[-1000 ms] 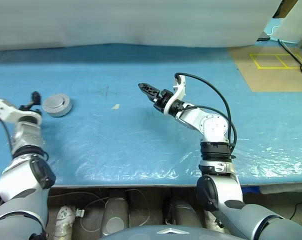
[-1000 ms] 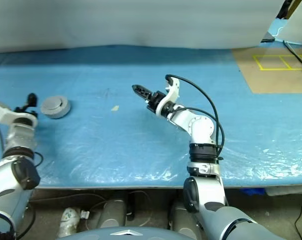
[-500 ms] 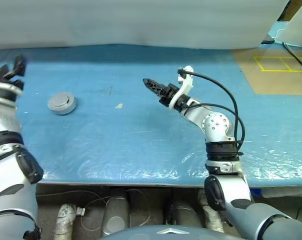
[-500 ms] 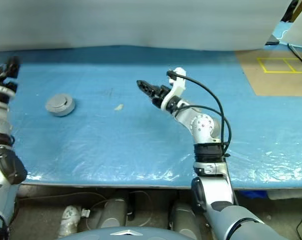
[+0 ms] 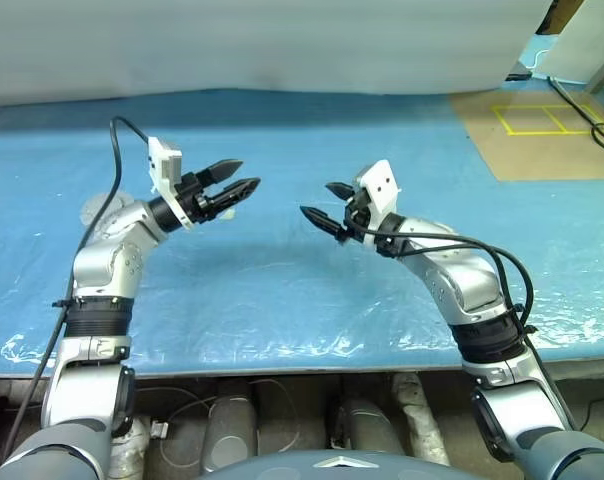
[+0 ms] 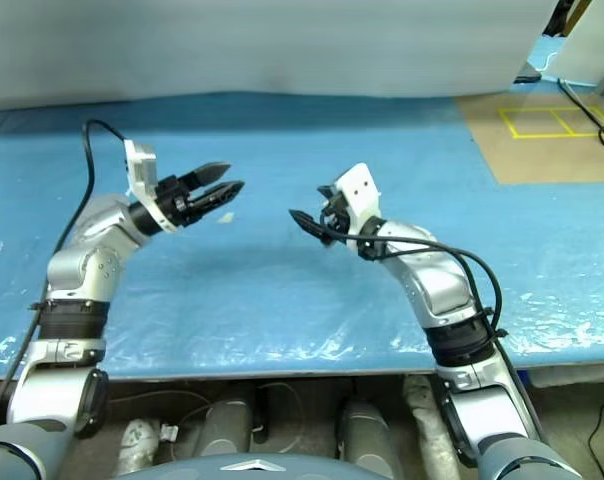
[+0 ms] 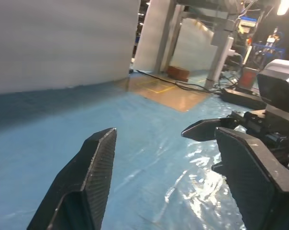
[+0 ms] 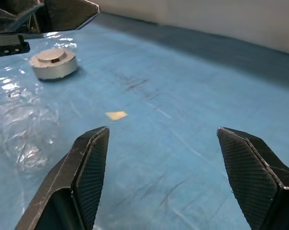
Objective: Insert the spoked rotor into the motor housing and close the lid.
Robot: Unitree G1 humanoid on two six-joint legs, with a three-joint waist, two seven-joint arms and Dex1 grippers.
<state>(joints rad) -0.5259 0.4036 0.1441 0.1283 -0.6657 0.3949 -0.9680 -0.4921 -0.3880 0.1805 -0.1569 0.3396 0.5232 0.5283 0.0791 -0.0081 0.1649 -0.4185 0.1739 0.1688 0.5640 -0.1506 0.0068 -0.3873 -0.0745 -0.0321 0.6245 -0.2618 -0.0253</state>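
The motor housing (image 8: 53,64) is a closed grey puck on the blue table, its lid (image 8: 52,54) flat on top with a small round boss. It lies at the far left, beyond my left arm. The spoked rotor is hidden. My left gripper (image 5: 244,175) hovers over the middle of the table, open and empty, pointing right. My right gripper (image 5: 317,198) faces it from a short gap away, also open and empty, pointing left. In the left wrist view, the right gripper's dark fingers (image 7: 204,128) show between my own left fingers (image 7: 94,163).
A blue plastic sheet (image 5: 282,290) covers the table, crinkled near the front edge. A small tan scrap (image 8: 116,115) lies on it between the housing and the grippers. A white sheet (image 5: 282,40) closes the back. A brown patch of the table top with yellow tape (image 5: 532,120) and cables lies far right.
My left arm has swung in from the far left, away from the housing, and now points right at mid-table. My right gripper has rolled and shifted slightly right.
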